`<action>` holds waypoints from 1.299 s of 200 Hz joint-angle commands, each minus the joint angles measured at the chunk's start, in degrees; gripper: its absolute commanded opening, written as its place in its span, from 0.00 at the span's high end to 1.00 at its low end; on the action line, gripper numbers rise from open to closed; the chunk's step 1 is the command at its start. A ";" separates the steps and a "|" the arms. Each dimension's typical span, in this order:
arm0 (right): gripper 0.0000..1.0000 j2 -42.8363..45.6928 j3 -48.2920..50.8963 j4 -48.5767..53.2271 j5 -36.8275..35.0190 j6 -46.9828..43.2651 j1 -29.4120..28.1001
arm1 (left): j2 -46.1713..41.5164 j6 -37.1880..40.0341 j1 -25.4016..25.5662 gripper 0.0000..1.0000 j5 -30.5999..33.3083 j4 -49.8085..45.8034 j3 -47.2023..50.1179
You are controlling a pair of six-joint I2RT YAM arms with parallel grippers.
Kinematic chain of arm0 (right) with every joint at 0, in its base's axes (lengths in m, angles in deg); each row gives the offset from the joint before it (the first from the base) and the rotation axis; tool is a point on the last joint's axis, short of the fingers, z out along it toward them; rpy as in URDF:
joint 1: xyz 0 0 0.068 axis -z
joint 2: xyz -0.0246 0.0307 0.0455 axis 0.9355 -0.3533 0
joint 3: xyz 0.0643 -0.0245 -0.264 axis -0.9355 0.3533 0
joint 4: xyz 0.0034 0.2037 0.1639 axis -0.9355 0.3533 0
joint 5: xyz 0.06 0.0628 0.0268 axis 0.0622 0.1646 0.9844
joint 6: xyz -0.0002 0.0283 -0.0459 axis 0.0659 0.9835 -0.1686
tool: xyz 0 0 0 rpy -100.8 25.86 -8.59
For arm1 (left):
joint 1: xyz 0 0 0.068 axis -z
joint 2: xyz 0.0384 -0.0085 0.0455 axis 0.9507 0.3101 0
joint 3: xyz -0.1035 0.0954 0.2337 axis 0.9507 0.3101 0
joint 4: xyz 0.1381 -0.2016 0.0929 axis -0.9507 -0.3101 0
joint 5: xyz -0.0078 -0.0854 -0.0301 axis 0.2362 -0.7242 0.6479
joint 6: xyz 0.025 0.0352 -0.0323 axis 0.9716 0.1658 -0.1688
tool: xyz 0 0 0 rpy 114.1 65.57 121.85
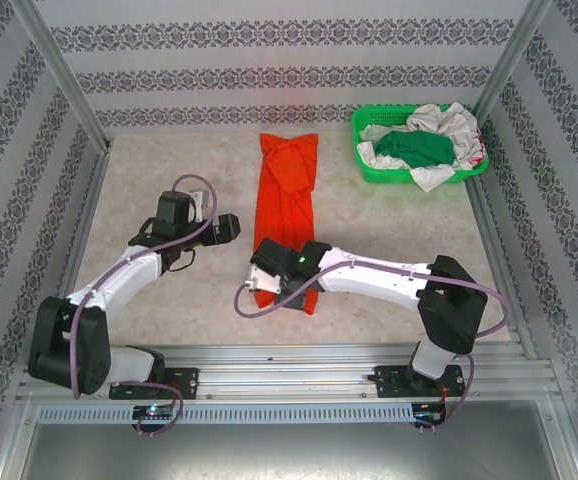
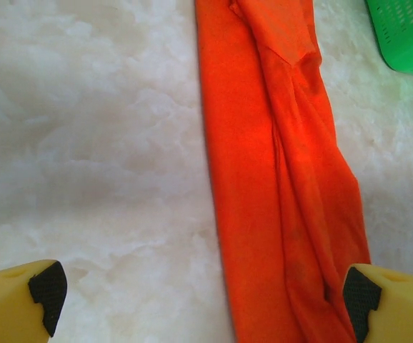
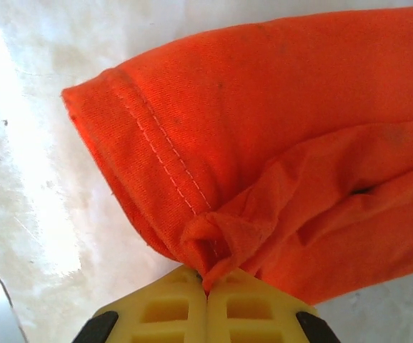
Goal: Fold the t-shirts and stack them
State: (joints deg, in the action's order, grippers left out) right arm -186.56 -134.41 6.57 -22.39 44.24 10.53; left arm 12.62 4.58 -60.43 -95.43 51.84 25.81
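Orange-red cloth, the t-shirt, lies folded in a long strip down the desk at frame centre; our right jaws are clamped on its lower hem (a bunched corner), our left jaws spread wide, empty.

Orange-red t-shirt, long narrow strip on table; green t-shirt and white t-shirt heaped in basket.

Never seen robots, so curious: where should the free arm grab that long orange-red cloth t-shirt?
Probably the stitched near hem, from the left: the orange-red t-shirt is a narrow strip, the right gripper pinches one hem end, the open left gripper hovers beside.
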 commanded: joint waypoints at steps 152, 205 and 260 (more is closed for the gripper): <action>1.00 -18.97 -35.49 9.96 8.15 -19.28 20.69 | -17.46 27.25 -0.35 0.00 -7.34 26.29 21.66; 1.00 -24.49 -43.42 9.54 8.77 -20.71 23.76 | -17.10 26.74 -0.27 0.00 -9.31 24.39 20.38; 1.00 -30.68 -50.79 10.10 7.01 -21.14 24.77 | -17.14 26.37 0.76 0.00 -9.91 23.38 20.17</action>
State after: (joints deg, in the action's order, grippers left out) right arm -214.45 -181.64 15.47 -15.02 24.22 34.90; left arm -4.17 30.29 -60.28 -103.78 75.88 47.30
